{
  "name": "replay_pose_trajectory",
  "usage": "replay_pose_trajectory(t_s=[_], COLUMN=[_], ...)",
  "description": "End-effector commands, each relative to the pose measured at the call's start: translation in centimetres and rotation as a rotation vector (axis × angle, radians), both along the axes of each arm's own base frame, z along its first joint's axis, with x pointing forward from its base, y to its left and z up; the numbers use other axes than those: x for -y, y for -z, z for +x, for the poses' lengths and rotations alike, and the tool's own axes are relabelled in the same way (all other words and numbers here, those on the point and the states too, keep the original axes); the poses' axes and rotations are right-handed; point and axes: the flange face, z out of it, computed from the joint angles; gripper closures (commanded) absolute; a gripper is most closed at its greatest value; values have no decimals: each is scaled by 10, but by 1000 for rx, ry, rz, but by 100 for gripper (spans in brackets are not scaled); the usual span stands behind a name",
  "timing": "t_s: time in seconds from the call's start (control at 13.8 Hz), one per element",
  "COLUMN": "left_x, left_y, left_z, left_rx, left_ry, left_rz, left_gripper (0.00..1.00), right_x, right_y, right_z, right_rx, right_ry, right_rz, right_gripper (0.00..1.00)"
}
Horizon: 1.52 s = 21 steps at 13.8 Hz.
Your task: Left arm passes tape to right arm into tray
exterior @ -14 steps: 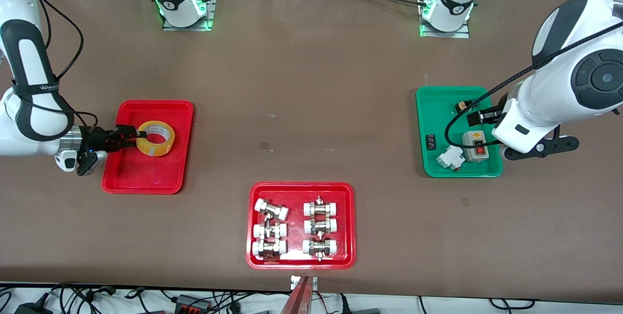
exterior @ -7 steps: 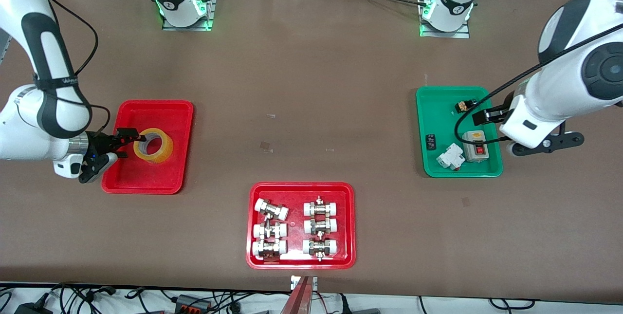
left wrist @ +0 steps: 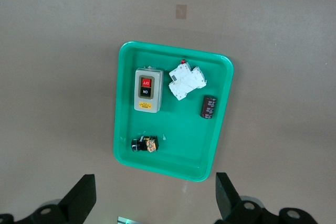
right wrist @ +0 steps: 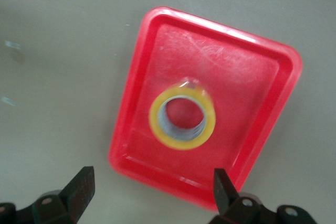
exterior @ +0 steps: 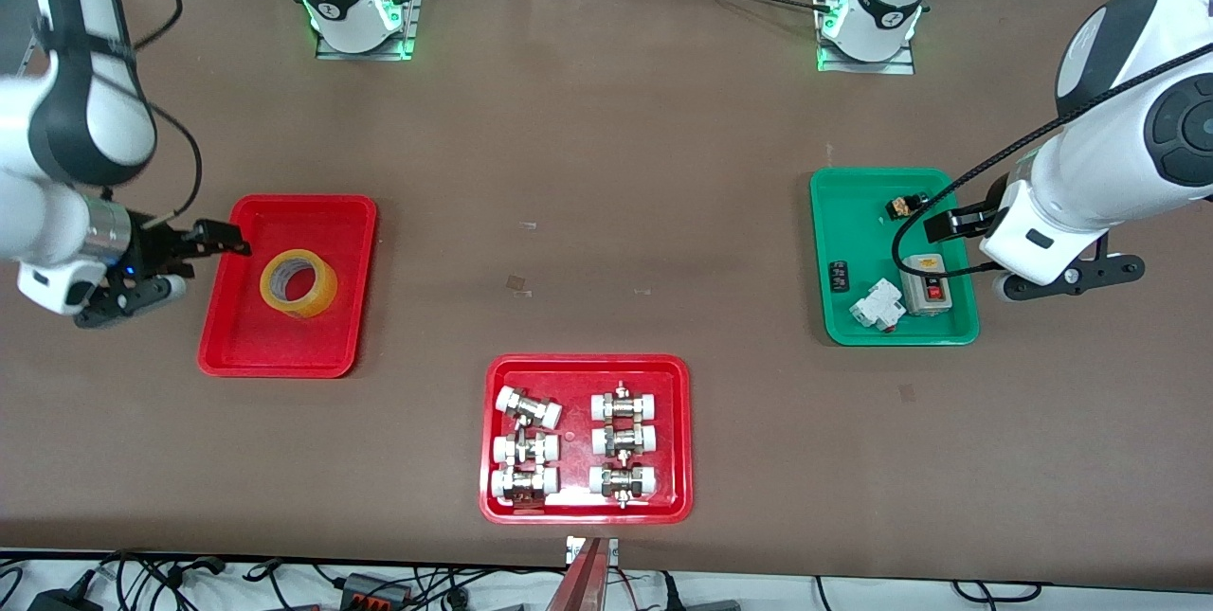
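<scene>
The tape point(exterior: 298, 282) lies flat in the plain red tray point(exterior: 313, 213), near its middle. My right gripper point(exterior: 223, 246) is open and empty, over the tray's edge at the right arm's end of the table, apart from the tape. In the right wrist view the tape point(right wrist: 182, 117) and tray point(right wrist: 262, 77) lie below the open right gripper point(right wrist: 152, 195). My left gripper point(exterior: 1071, 275) is open and empty, up beside the green tray at the left arm's end of the table. The left wrist view shows the left gripper point(left wrist: 155, 198) open.
A green tray point(exterior: 853, 204) holds a grey switch box point(exterior: 924, 281), a white breaker point(exterior: 874, 306) and small dark parts. A second red tray point(exterior: 680, 384) with several white-capped metal fittings sits nearest the front camera. Both arm bases stand along the table's back edge.
My right gripper let go of the tape and drew back and up toward the right arm's end of the table. The tape settled flat in the tray. The left arm barely moved.
</scene>
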Motion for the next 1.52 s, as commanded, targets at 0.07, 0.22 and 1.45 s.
replay_pose_trajectory(t_s=[0.07, 0.22, 1.45], left_x=[-32, -41, -38], left_y=[-7, -17, -62], left_z=[3, 4, -26], left_rx=[40, 73, 153], left_ry=[69, 140, 57], left_rz=[-22, -29, -139], left_gripper=[0, 0, 0], right_x=[-34, -53, -51], right_y=[-78, -113, -206], right_z=[-38, -60, -70], right_rx=[23, 24, 160], right_ry=[129, 197, 330], right_rz=[-77, -132, -154], right_gripper=[0, 0, 0])
